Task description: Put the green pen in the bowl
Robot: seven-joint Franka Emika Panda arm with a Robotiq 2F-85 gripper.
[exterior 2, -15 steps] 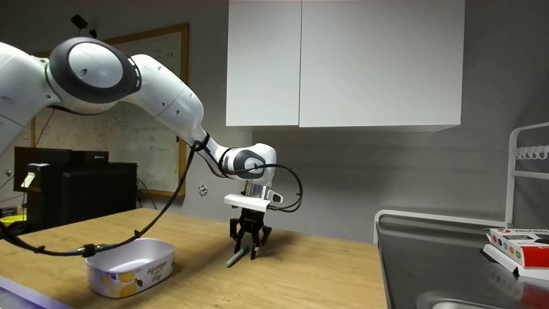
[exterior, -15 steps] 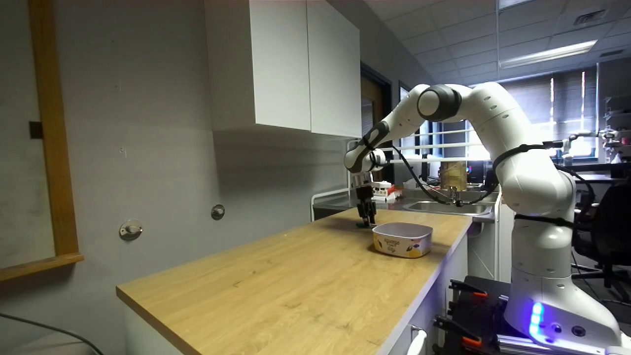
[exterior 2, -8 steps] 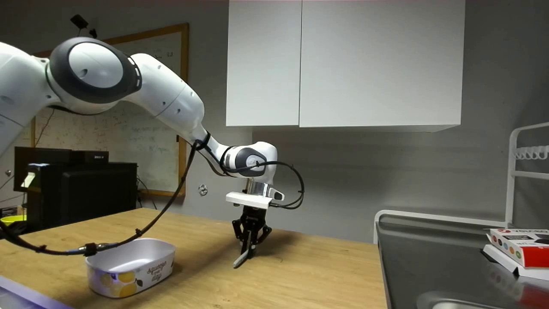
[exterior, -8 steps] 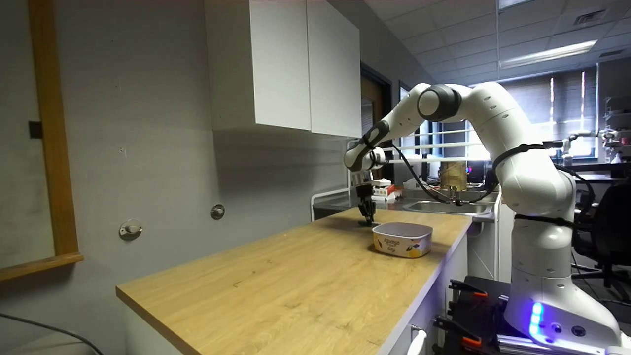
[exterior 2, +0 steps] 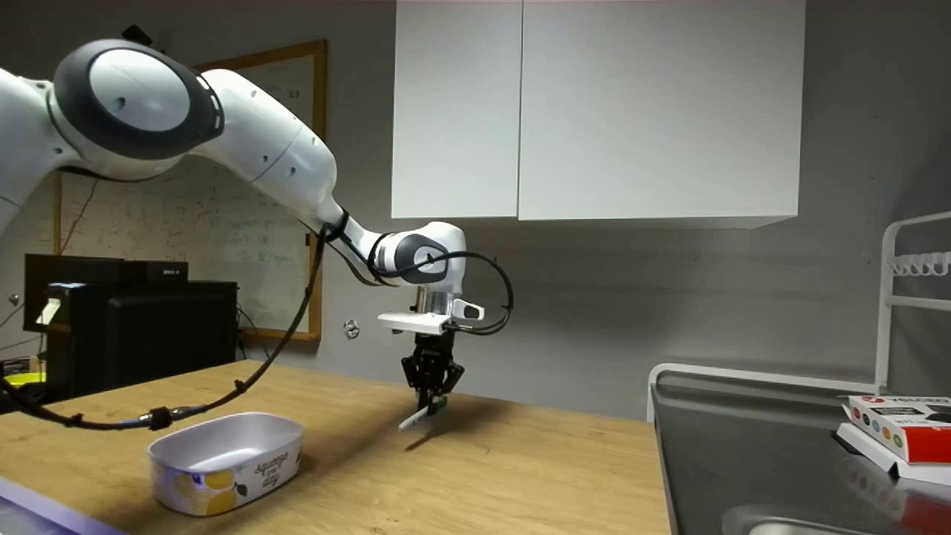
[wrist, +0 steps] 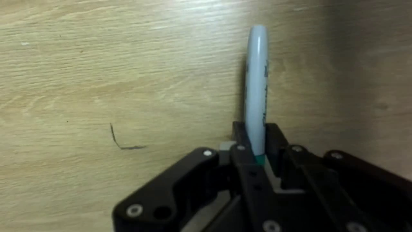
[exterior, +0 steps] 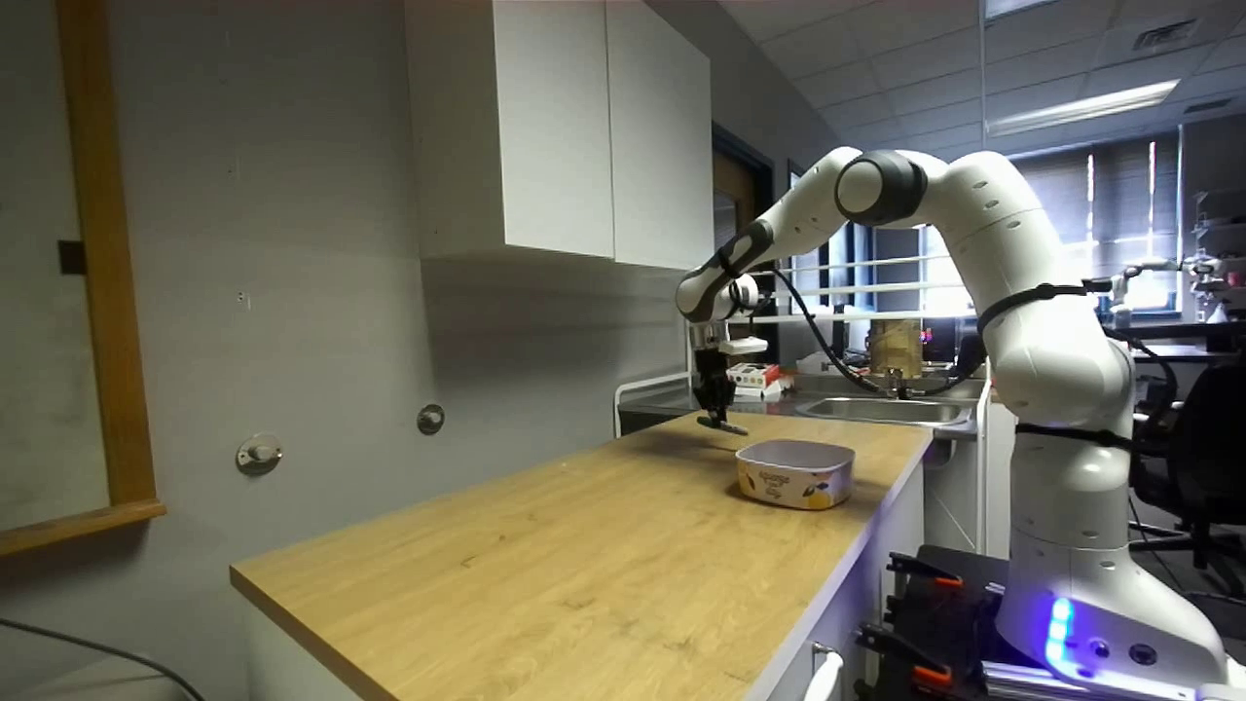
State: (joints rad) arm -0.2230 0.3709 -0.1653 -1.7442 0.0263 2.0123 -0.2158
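Note:
The green pen, a pale grey marker (wrist: 257, 77) with a green cap end, is pinched between the two black fingers (wrist: 277, 138) of my gripper (wrist: 256, 133). Its grey end sticks out past the fingertips; most of the green part is hidden by them. In an exterior view the pen (exterior 2: 414, 420) hangs slightly tilted just above the counter, its shadow beneath it, with the gripper (exterior 2: 428, 407) pointing down. The bowl (exterior 2: 269, 469), whitish inside with lemons and lettering on its side, stands upright on the counter, apart from the gripper. In an exterior view the bowl (exterior: 779, 484) sits near the counter's edge.
The wooden counter (exterior: 545, 545) runs beneath the arm, with a wall behind. White cabinets (exterior 2: 594, 111) hang above. At the counter's end are a metal sink (exterior: 881, 410) and a red-and-white box (exterior 2: 903, 427). A black cable (exterior 2: 312, 297) loops off the arm.
The fingers have come together on the pen, which lay on the counter a second ago. Gripper and pen have since risen off the surface. The bowl has not moved.

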